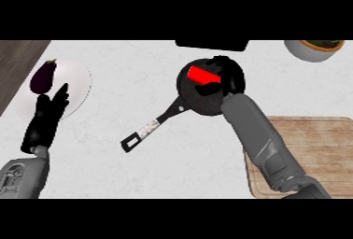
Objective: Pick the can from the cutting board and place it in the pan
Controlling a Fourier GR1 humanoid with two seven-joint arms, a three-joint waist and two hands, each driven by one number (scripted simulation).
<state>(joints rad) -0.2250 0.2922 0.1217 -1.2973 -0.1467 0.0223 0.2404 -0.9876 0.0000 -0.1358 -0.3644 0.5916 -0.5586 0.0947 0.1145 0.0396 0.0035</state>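
The black right hand curls round the red cylindrical can over the round black frying pan (the black left hand rests open at the left).

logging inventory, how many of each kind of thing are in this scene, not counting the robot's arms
pan: 1
red can: 1
plate: 1
eggplant: 1
cutting board: 1
bowl: 1
dark item at top edge, kind unclear: 1
total: 7

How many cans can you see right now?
1: a red can in the right hand, over the pan. The forearm hides part of the cutting board, so another could be hidden.
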